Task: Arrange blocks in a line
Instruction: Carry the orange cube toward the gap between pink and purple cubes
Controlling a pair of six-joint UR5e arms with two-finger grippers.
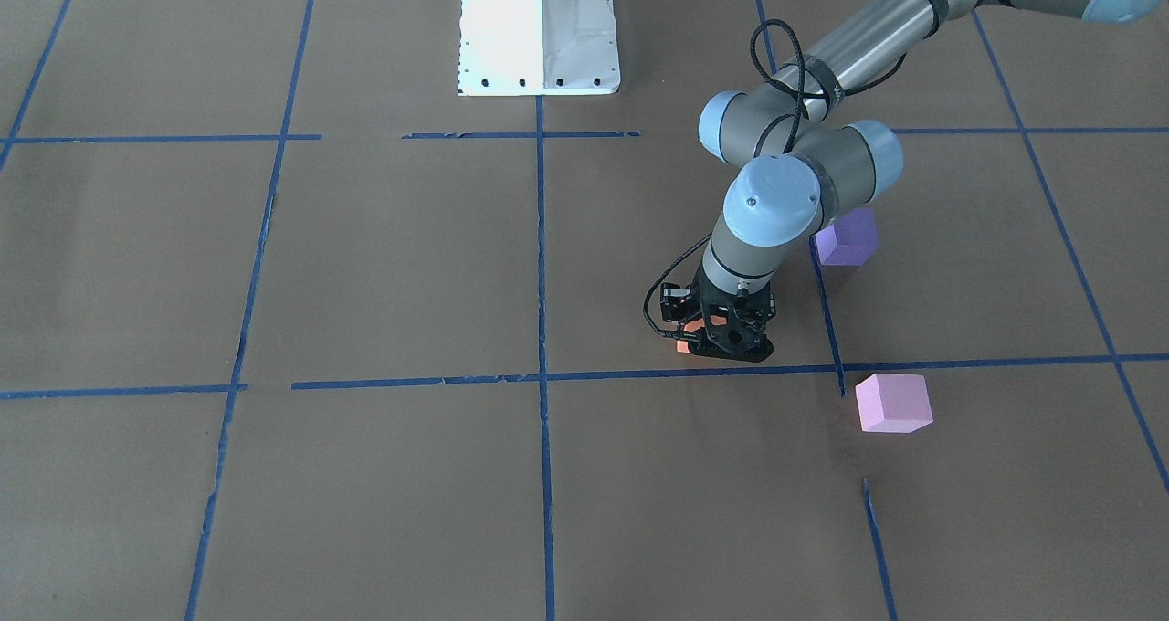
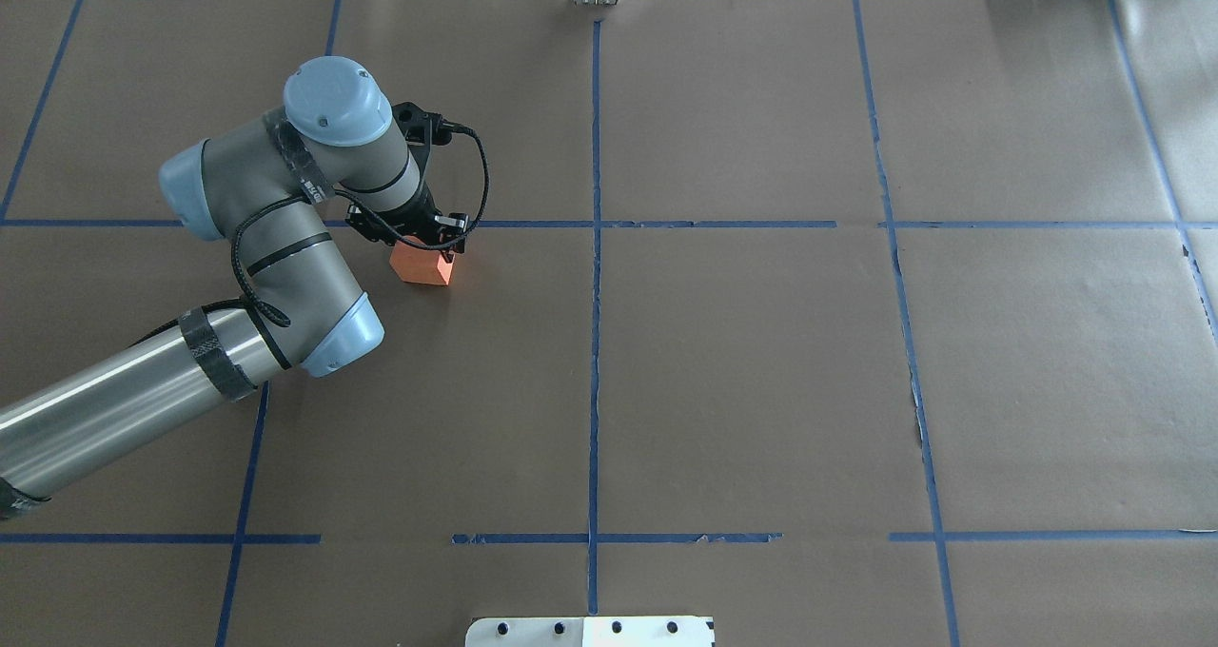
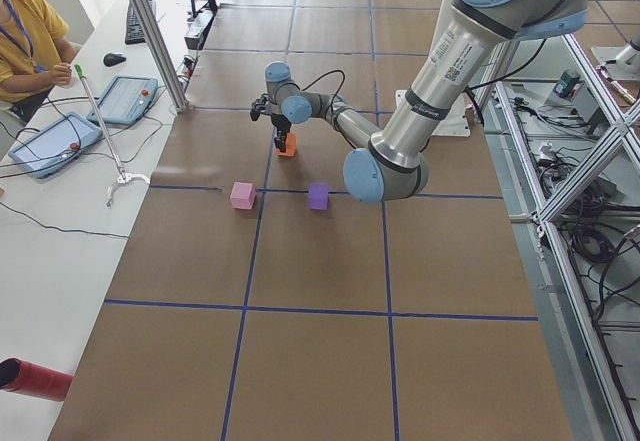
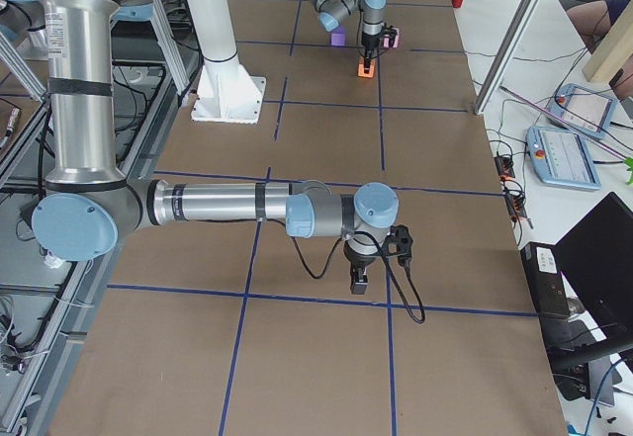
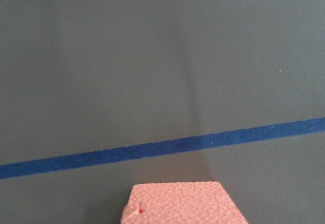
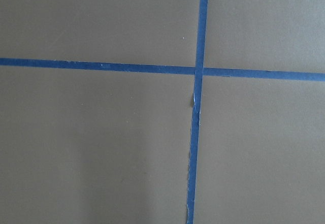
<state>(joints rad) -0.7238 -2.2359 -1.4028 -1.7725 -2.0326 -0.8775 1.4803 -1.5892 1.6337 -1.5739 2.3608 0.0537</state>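
The left end effector (image 1: 728, 347) covers nearly all of the orange block (image 1: 682, 347), leaving only a sliver at its 8 o'clock. Whether its fingers touch the foam cannot be told. The left wrist view crops that block at the 6 o'clock edge. A wrist joint (image 1: 776, 203) hides the violet block (image 1: 851, 239) at its 10 o'clock corner. The right end effector (image 4: 357, 280), seen only from the side, is too small to read.

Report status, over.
Left gripper down on orange block, grip unconfirmed. Right gripper far off, state unclear. Purple block, pink block free, apart. Nothing in the way.
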